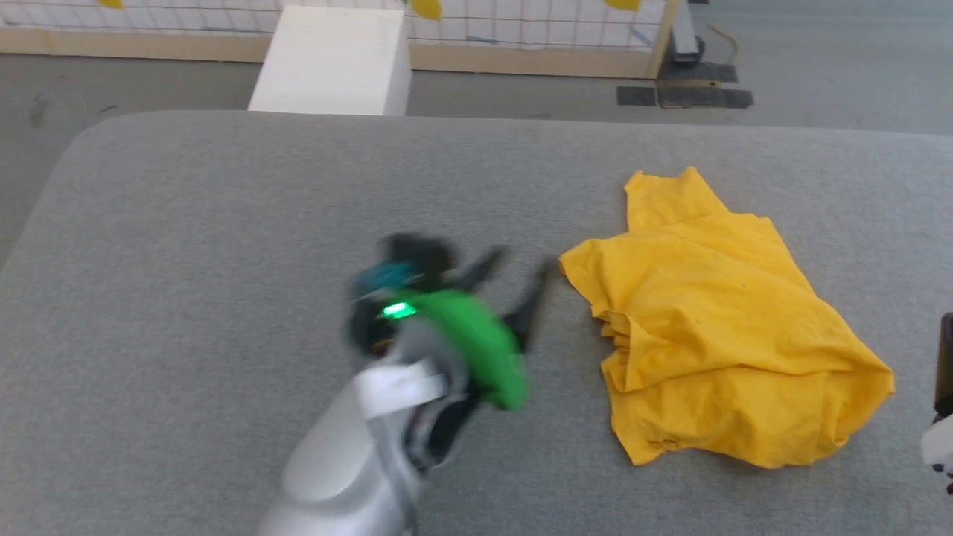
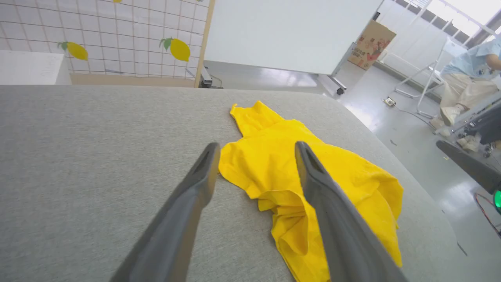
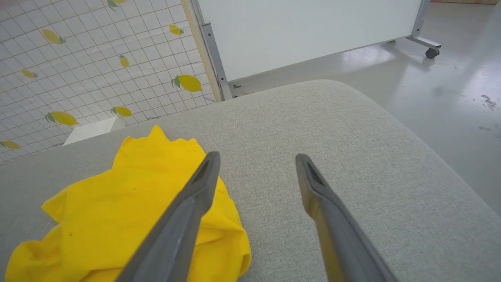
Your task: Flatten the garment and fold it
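Both left pincer (image 2: 256, 145) and right pincer (image 3: 257, 156) gape empty; pinch your soft, limp garment's (image 1: 715, 320) corner toward the table's (image 1: 186, 260) right edge.

We see the garment (image 1: 715, 320), a plain mustard-yellow T-shirt, lying crumpled on the grey table top (image 1: 223, 298). One flap points toward its far edge.

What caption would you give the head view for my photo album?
Crumpled yellow T-shirt lies on a grey table, with the open left claw pointing toward it.
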Controlling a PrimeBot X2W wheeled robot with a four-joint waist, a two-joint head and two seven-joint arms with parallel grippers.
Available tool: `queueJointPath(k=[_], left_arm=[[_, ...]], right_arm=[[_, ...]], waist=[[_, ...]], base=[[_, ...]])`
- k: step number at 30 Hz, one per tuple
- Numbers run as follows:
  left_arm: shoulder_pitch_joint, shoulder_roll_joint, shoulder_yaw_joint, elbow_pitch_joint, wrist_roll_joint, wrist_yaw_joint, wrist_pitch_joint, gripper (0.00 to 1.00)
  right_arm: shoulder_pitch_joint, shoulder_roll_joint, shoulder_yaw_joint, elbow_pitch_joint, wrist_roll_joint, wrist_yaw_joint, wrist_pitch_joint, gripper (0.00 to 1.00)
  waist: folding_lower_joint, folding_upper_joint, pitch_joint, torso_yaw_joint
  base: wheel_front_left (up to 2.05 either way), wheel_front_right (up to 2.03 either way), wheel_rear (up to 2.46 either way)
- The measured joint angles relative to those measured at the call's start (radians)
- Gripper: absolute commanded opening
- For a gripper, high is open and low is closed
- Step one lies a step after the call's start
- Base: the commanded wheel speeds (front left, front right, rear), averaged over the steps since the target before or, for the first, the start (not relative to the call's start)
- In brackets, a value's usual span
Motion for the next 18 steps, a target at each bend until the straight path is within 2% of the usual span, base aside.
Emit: queueJointPath(k=[4, 8, 13, 17, 18], left_arm=[[-0.150, -0.004, -0.240, 0.026, -0.076, 0.010, 0.165, 1.00], [-0.244, -0.008, -0.435, 0.098, -0.087, 0.010, 0.283, 1.00], [-0.277, -0.008, -0.578, 0.230, -0.085, 0.044, 0.401, 1.00], [-0.302, -0.009, -0.631, 0.277, -0.095, 0.046, 0.451, 1.00], [-0.311, -0.009, -0.639, 0.280, -0.098, 0.046, 0.459, 0.96]], right_arm=[[-0.006, 0.001, 0.021, 0.020, 0.004, 0.000, 0.001, 1.00], [-0.032, 0.001, 0.049, 0.035, 0.007, 0.000, -0.006, 1.00], [-0.052, 0.001, 0.058, 0.054, 0.018, 0.000, -0.029, 1.00], [-0.052, 0.001, 0.053, 0.067, 0.022, 0.000, -0.042, 1.00], [-0.052, 0.001, 0.050, 0.070, 0.021, 0.000, -0.047, 1.00]], waist=[[0.0000, 0.0000, 0.020, -0.036], [0.0000, 0.0000, 0.048, -0.078], [0.0000, 0.0000, 0.094, -0.129], [0.0000, 0.0000, 0.132, -0.155], [0.0000, 0.0000, 0.140, -0.161]], base=[[0.00, 0.00, 0.00], [0.00, 0.00, 0.00], [0.00, 0.00, 0.00], [0.00, 0.00, 0.00], [0.00, 0.00, 0.00]])
